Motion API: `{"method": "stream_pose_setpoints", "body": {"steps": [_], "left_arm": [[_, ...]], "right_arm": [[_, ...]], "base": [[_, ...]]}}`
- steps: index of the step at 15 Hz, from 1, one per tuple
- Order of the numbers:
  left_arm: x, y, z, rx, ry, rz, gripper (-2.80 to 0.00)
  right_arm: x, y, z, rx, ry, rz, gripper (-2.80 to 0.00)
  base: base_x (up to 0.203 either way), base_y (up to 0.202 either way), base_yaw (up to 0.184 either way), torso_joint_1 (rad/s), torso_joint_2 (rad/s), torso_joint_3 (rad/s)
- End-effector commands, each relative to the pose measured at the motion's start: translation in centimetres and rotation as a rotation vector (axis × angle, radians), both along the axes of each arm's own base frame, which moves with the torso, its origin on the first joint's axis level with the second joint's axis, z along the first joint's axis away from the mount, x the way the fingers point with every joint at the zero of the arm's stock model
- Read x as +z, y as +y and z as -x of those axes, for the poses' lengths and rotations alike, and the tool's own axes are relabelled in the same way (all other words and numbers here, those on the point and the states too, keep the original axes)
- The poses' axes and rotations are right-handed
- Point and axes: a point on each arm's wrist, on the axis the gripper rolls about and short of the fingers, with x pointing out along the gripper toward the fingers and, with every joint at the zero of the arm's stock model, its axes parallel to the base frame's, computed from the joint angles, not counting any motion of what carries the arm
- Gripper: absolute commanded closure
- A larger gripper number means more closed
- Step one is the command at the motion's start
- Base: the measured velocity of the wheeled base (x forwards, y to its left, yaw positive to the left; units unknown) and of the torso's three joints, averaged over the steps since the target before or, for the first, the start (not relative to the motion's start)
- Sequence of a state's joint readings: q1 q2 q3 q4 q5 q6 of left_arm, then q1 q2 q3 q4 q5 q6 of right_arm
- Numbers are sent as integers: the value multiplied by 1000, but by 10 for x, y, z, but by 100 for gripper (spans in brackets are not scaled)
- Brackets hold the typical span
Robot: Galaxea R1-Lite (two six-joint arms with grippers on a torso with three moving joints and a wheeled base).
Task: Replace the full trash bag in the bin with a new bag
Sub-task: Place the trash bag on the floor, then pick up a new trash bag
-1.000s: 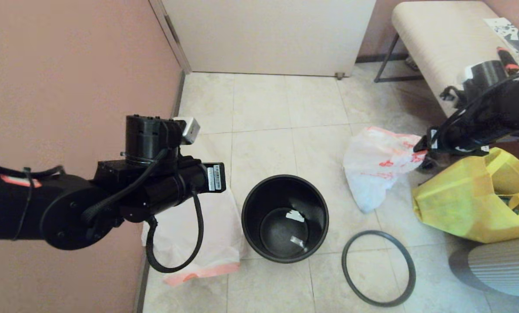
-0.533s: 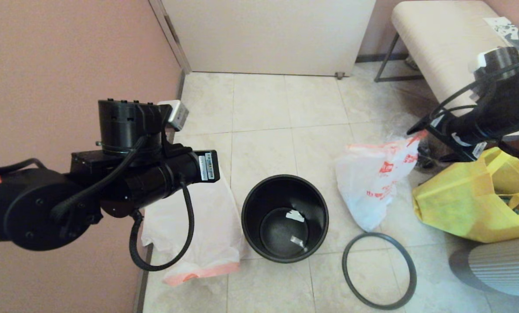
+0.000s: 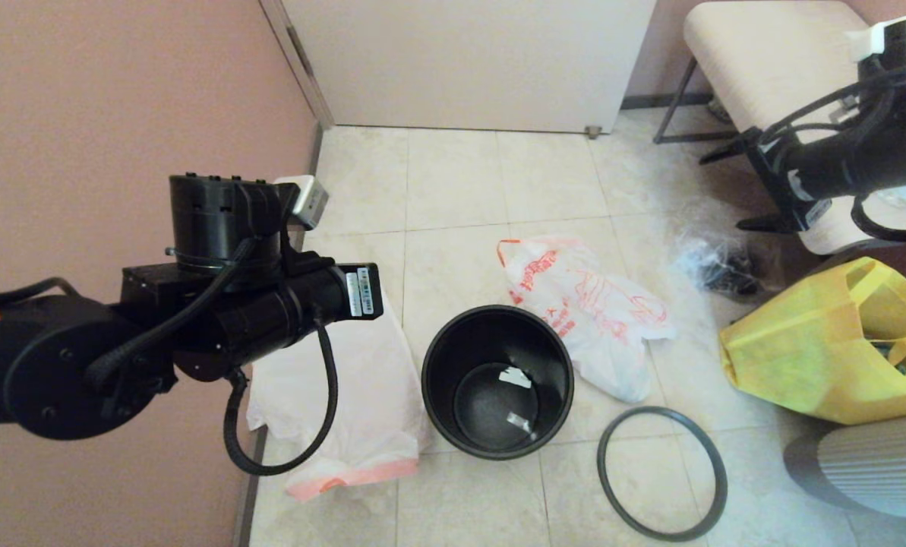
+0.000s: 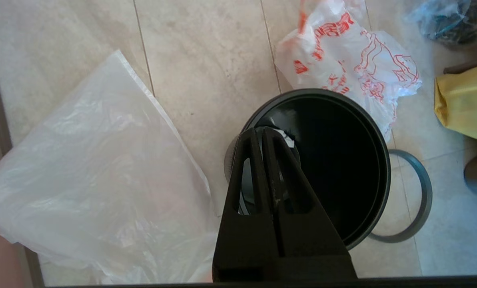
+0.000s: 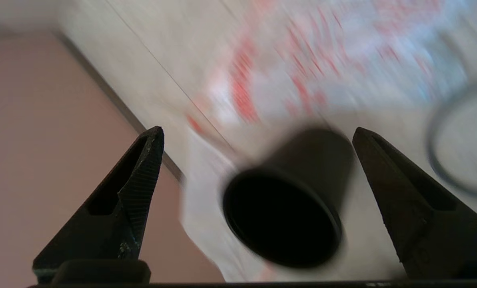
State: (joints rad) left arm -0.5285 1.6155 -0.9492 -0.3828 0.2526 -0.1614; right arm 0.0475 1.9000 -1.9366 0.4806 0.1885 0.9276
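The black bin [image 3: 453,357] stands open on the tiled floor, with its dark grey hoop [image 3: 601,460] lying loose to its right. The limp new bag [image 3: 597,304], white with red lettering, lies crumpled on the floor against the bin's far right side. A flat bag [image 3: 377,395], translucent white, lies left of the bin by the wall. My left gripper [image 4: 261,130] is shut and empty, hanging above the bin's [image 4: 342,160] left rim. My right gripper [image 3: 741,190] is raised at the right, wide open and empty, well clear of the new bag.
A yellow fabric tote [image 3: 825,349] sits at the right, with a clear plastic bag of dark contents [image 3: 715,262] behind it. A padded bench [image 3: 764,68] stands at the back right. The pink wall [image 3: 118,114] runs along the left and a pale door [image 3: 468,61] closes the back.
My right gripper has let go of the new bag, which dropped left onto the floor beside the bin. The right arm rose up and back. The left arm shifted slightly up and left.
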Motion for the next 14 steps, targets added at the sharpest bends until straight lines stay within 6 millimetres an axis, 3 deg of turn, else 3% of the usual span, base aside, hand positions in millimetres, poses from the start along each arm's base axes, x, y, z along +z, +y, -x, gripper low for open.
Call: {"method": "stream_pose_setpoints", "body": {"steps": [1, 6, 14], "left_arm": [[-8, -4, -4, -3, 23, -13, 0], [-7, -5, 1, -11, 45, -29, 0], [22, 7, 27, -27, -3, -14, 0]], "right_arm": [[-4, 7, 20, 44, 120, 53, 0], [-18, 22, 66, -162, 375, 393, 0], [-24, 24, 171, -172, 483, 492, 0]], "base": [[0, 0, 0, 0, 0, 0], [0, 0, 0, 0, 0, 0], [0, 0, 0, 0, 0, 0]]}}
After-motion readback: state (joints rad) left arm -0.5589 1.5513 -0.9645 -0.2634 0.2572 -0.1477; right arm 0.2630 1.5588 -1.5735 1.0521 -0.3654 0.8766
